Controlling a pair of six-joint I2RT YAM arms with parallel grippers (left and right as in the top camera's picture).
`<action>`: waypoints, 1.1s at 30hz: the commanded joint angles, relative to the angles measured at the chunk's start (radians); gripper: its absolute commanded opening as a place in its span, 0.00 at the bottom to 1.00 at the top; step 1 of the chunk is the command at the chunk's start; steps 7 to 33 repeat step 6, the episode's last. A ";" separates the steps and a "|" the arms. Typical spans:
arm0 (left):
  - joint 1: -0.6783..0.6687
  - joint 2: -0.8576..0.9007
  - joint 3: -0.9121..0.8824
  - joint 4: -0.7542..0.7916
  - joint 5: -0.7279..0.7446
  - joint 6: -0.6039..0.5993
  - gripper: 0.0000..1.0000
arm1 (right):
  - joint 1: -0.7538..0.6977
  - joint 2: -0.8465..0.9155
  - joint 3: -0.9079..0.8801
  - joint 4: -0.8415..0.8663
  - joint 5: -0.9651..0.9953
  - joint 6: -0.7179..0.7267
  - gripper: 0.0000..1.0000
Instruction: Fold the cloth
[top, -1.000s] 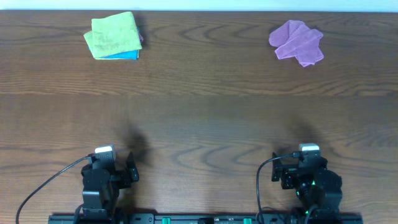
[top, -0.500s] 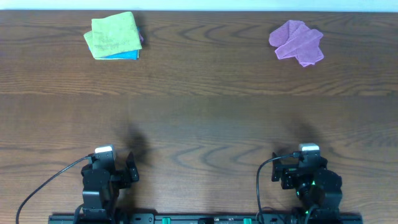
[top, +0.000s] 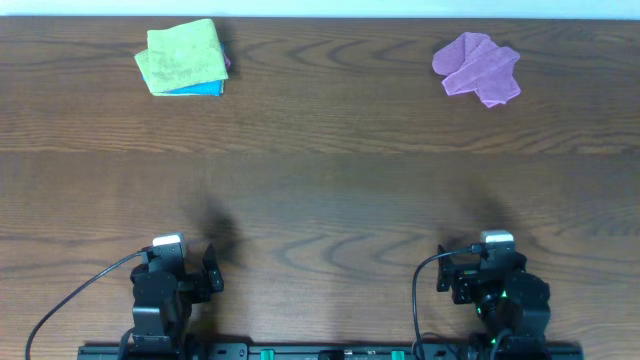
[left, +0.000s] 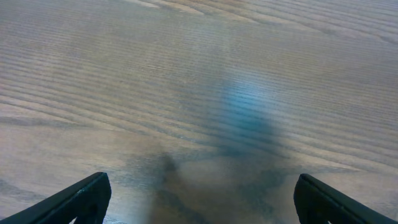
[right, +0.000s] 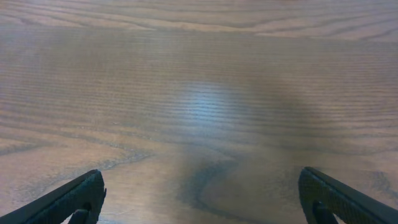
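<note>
The lime-green cloth (top: 182, 56) lies folded at the far left of the table, on top of a blue cloth (top: 201, 90). My left gripper (top: 213, 268) rests near the front left edge, far from it. In the left wrist view the left gripper (left: 200, 198) is open and empty over bare wood. My right gripper (top: 445, 270) rests at the front right. In the right wrist view the right gripper (right: 202, 199) is open and empty over bare wood.
A crumpled purple cloth (top: 477, 67) lies at the far right. A sliver of another purple cloth (top: 228, 60) shows at the right edge of the green stack. The wooden table (top: 330, 180) spans the view.
</note>
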 joint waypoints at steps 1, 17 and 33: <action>0.006 -0.006 -0.013 -0.018 -0.003 0.018 0.95 | 0.009 -0.011 -0.011 0.000 0.010 0.020 0.99; 0.006 -0.006 -0.013 -0.018 -0.003 0.018 0.95 | 0.009 -0.011 -0.011 0.000 0.010 0.020 0.99; 0.006 -0.006 -0.013 -0.018 -0.003 0.018 0.95 | 0.009 -0.011 -0.011 0.000 0.010 0.020 0.99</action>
